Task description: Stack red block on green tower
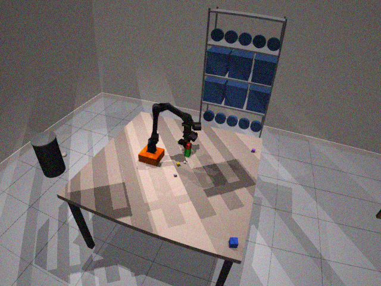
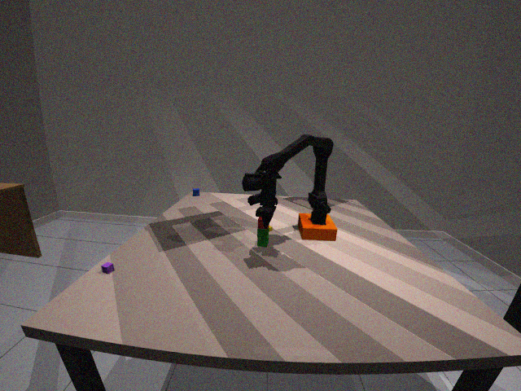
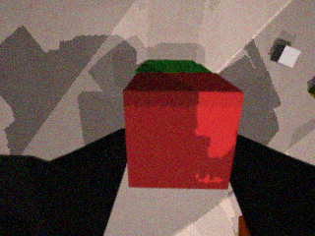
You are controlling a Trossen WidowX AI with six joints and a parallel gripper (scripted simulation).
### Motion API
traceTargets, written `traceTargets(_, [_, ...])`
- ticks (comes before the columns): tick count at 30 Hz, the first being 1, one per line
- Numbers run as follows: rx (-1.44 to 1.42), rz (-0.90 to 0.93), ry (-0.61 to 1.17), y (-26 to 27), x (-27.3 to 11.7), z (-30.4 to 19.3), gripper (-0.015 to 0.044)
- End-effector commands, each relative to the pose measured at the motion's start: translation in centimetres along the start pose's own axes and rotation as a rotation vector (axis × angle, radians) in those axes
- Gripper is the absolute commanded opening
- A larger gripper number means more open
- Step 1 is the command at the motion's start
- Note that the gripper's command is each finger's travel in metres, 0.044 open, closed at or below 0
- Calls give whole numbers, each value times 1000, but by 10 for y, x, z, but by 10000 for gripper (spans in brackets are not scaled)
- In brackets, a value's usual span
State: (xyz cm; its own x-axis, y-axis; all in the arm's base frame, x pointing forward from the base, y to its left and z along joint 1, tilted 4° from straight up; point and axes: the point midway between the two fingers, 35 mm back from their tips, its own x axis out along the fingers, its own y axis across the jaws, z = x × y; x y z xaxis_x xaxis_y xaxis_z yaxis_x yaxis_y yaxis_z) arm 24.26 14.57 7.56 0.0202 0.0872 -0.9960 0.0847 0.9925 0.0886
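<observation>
The red block (image 1: 188, 145) (image 2: 260, 221) (image 3: 172, 143) sits on top of the green tower (image 1: 187, 152) (image 2: 262, 237) (image 3: 172, 66), which stands upright. In the top and exterior views the two look lined up and touching. In the wrist view only a strip of green shows behind the red block. My gripper (image 1: 187, 144) (image 2: 263, 221) (image 3: 174, 137) is closed on the block and points down, with its black fingers still on either side of the red block. The far faces of the block and most of the tower are hidden in the wrist view.
A yellow block (image 1: 178, 164) (image 2: 270, 228), a small white block (image 1: 184, 162) (image 3: 289, 56) and a small grey block (image 1: 175, 175) lie near the tower. The orange base (image 1: 150, 155) (image 2: 317, 229) is beside it. A purple block (image 1: 253, 150) (image 2: 107, 267) and a blue block (image 1: 233, 242) (image 2: 195, 192) lie far off.
</observation>
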Motion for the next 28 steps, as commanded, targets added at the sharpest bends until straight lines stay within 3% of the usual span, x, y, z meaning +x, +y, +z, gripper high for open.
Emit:
traceTargets(1, [0,-1,0,0,0,0,341])
traceTargets(5, [0,-1,0,0,0,0,440])
traceTargets(28, [0,-1,0,0,0,0,440])
